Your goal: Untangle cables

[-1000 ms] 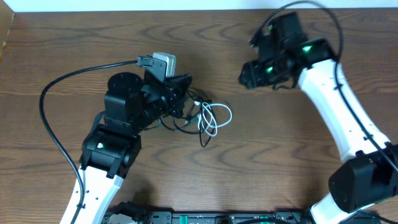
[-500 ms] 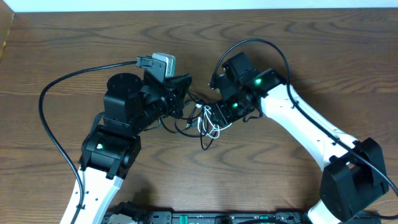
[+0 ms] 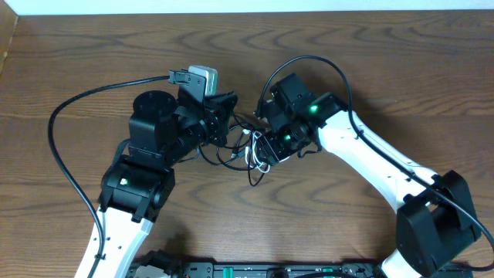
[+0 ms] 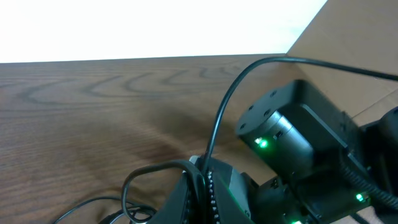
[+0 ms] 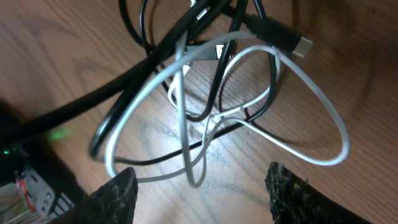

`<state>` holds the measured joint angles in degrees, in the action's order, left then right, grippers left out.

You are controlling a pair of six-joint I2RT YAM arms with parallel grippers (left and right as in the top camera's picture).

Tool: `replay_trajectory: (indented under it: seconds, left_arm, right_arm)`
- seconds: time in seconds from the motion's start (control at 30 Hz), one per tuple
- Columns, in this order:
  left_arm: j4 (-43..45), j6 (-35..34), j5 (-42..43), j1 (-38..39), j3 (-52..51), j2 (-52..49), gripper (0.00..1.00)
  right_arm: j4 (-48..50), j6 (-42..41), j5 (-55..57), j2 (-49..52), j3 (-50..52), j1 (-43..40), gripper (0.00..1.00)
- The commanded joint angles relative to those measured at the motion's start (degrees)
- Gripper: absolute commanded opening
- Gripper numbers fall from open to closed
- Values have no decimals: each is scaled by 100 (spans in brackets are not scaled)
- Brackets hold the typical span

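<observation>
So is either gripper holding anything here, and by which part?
Left gripper is shut, seemingly pinching a black cable mid-length at the tangle's edge. Right gripper hangs open over the white cable, holding nothing.

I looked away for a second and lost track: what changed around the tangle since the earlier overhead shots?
The right gripper swung in from the far right and now hangs open over the cables, not gripping them. The left gripper stayed shut on their left end, its arm unmoved.
</observation>
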<state>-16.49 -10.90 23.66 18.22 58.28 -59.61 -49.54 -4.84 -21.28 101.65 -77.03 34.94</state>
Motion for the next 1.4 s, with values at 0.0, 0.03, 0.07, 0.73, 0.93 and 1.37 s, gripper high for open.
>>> replay_trajectory:
  seconds: [0.0, 0.03, 0.07, 0.73, 0.93, 1.37]
  left_arm:
    - [28, 11, -50, 11, 50, 52, 8]
    - [28, 11, -50, 11, 50, 52, 8]
    - [28, 11, -50, 11, 50, 52, 8]
    - [-26, 33, -278, 11, 50, 46, 8]
    - [-85, 149, -535, 7, 50, 35, 8]
    - [-87, 249, -874, -632, 50, 52, 8]
  right_arm:
    - [289, 61, -83, -4, 291, 48, 63]
    - [424, 61, -98, -4, 378, 52, 63]
    - [525, 57, -103, -4, 442, 55, 62]
    - [688, -1073, 1943, -280, 835, -269, 1]
    - [-570, -1104, 3289, -933, 68, -1084, 1]
    - [-1139, -1547, 3338, -1515, -92, -3921, 1]
